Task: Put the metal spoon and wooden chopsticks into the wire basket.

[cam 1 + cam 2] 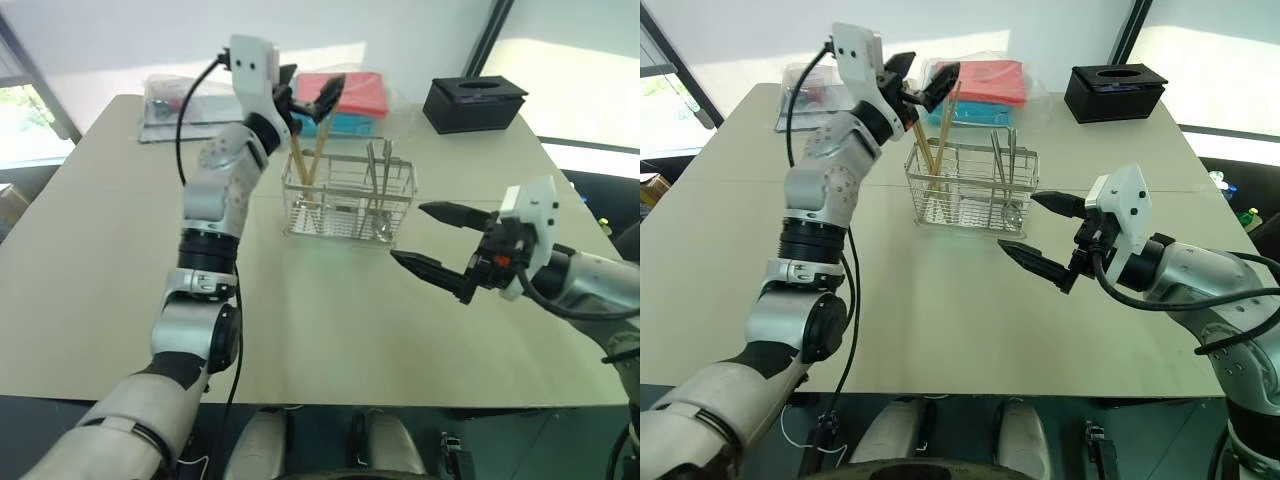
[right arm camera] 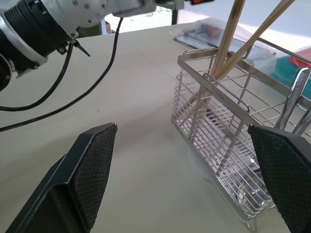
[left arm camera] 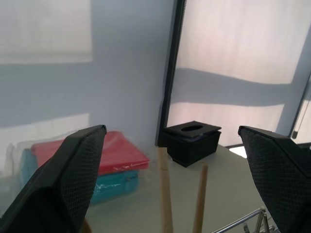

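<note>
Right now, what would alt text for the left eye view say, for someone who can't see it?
Two wooden chopsticks stand in a wire basket on a beige table, beneath the open left gripper. The open right gripper hovers beside the basket.

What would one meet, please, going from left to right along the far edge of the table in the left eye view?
Clear plastic packet → left gripper, open above the wooden chopsticks → red and teal boxes → black box.

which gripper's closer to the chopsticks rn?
Left. The left gripper is open right above the wooden chopsticks standing in the wire basket; the right gripper is open beside the basket.
</note>
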